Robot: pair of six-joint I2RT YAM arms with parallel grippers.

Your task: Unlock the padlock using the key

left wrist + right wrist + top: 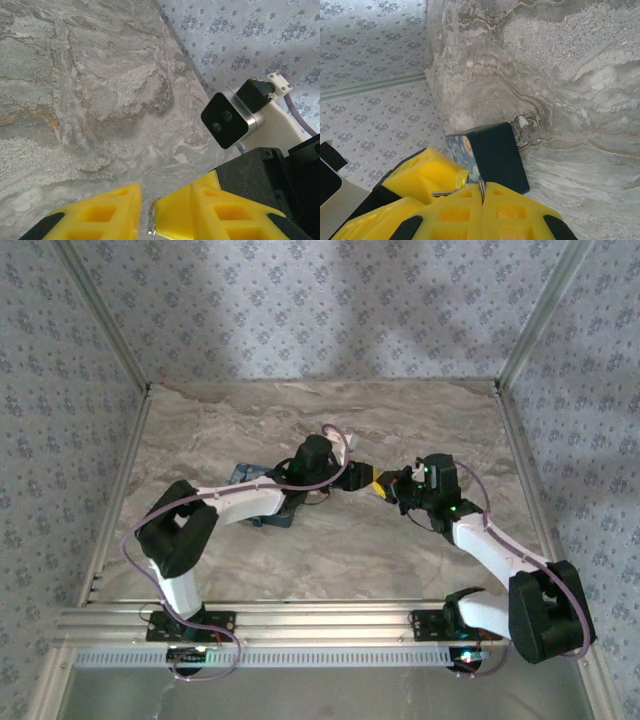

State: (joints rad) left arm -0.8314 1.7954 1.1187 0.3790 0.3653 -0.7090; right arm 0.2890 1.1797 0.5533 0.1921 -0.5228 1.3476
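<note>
- Padlock (pixel 492 155): dark blue block with a swirl-print face. Lies on the bench (pixel 330 560) under the left forearm, left of both end effectors.
- Key (pixel 447 192): slim grey piece pinched in the right end effector (pixel 482 194), whose fingers are closed; a metal ring (pixel 481 185) sits at their seam.
- Left end effector (pixel 144 202): narrow gap, tip to tip with the right, mid-bench.

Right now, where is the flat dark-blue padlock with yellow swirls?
The padlock lies on the marble table left of centre, partly under the left arm; the right wrist view shows it just beyond yellow fingertips.
</note>
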